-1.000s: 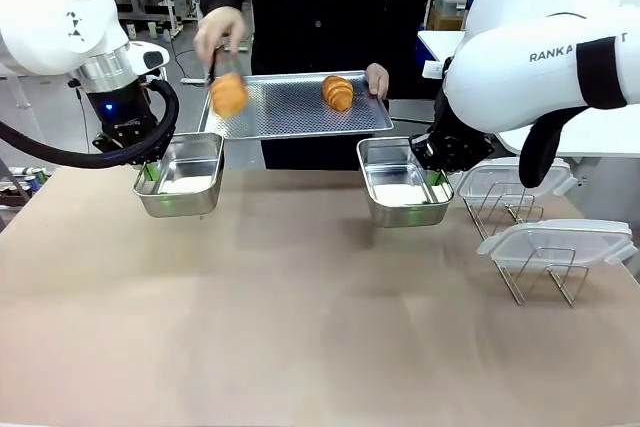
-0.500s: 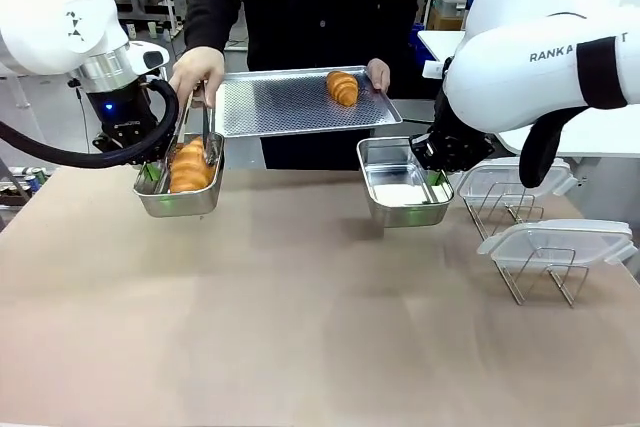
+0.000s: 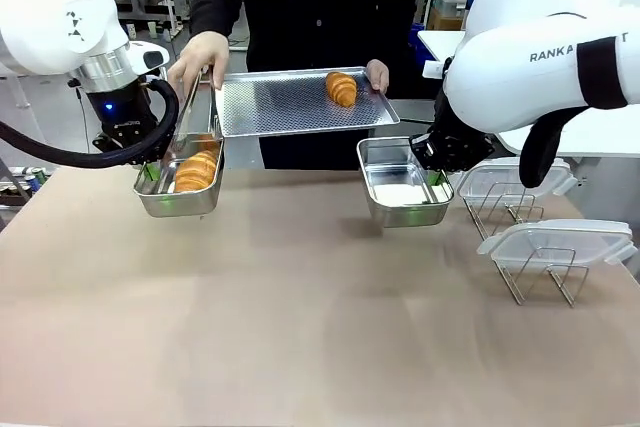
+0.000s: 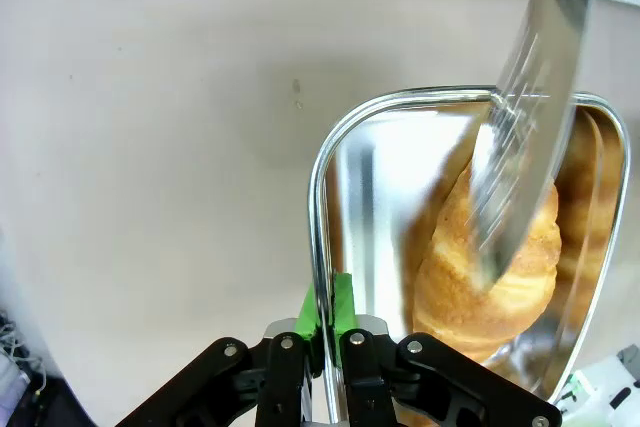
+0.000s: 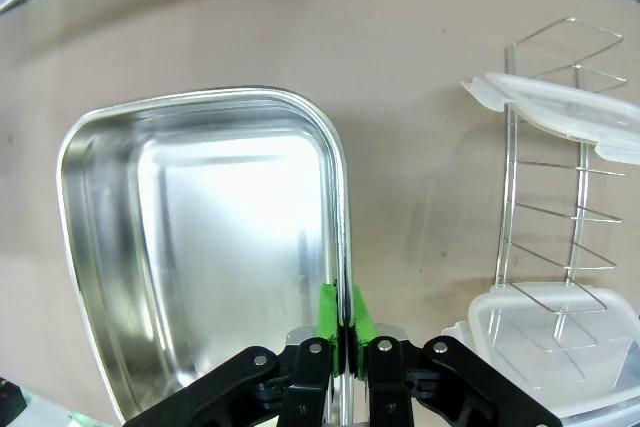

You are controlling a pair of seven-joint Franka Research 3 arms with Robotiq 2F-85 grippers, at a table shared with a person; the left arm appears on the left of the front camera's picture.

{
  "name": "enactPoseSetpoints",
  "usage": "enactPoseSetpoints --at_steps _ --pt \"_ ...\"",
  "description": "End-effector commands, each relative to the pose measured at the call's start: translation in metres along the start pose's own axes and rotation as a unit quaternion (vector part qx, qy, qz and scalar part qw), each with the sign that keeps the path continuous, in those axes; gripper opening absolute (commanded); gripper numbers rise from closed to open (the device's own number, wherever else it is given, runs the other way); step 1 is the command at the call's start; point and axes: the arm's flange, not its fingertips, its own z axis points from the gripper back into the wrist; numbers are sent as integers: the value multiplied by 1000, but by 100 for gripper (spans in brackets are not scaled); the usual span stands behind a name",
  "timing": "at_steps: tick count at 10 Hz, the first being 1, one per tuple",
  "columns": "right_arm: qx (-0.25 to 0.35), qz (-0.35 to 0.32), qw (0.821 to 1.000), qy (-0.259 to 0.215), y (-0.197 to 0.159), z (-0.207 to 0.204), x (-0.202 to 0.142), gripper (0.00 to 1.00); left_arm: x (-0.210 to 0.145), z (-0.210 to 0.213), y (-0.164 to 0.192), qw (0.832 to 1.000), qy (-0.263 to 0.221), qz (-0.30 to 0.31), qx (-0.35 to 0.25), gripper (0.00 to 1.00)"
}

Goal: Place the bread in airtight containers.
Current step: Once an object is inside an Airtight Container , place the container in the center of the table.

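Since half a second ago the croissant (image 3: 197, 170) has settled lower into the left pan (image 3: 178, 209), and the person's hand (image 3: 198, 55) has risen with the tongs (image 3: 187, 125), which no longer clasp it.

Front view: the left pan is held above the table (image 3: 300, 327) at about ten o'clock, with the croissant lying lengthwise inside. The left gripper (image 3: 149, 175) pinches the pan's rim at its nine o'clock side. The tongs slant down from the hand to the pan's twelve o'clock edge. The other hand (image 3: 377, 77) holds the tray (image 3: 280, 107) by its three o'clock edge, and the second croissant (image 3: 341, 88) lies on the tray toward two o'clock. The right pan (image 3: 405, 215) is held up near the table's one o'clock, and the right gripper (image 3: 436, 178) grips its three o'clock rim. Two clear lids (image 3: 590, 240) rest on a wire rack (image 3: 545, 282) at the table's three o'clock.

Left wrist view: the left gripper (image 4: 327, 312) has its green pads pressed together on the steel wall of the left pan (image 4: 318, 197). The croissant (image 4: 490, 277) lies inside, with the tongs (image 4: 535, 97) crossing above it from one o'clock.

Right wrist view: the right gripper (image 5: 343, 322) clamps the rim of the right pan (image 5: 340, 177) at six o'clock. The wire rack (image 5: 545, 207) and clear lids (image 5: 560, 107) stand at three o'clock.
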Motion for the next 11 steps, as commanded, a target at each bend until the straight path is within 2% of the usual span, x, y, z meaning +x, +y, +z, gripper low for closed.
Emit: enactPoseSetpoints --at_steps 1,5,6,7,10,11 --pt "1 -1 1000 -4 -1 4 2 0 -1 3 0 1000 -5 -4 6 0" --pt "1 -1 1000 -4 -1 4 2 0 -1 3 0 1000 -5 -4 6 0" --pt "1 -1 1000 -4 -1 4 2 0 0 0 0 1000 0 0 0 5" --pt "1 -1 1000 -4 -1 4 2 0 2 -7 6 1000 12 8 14 5" --pt "1 -1 1000 -4 -1 4 2 0 -2 -56 27 999 37 -14 11 5" --pt "1 -1 1000 -4 -1 4 2 0 -8 -77 33 999 38 0 13 5"
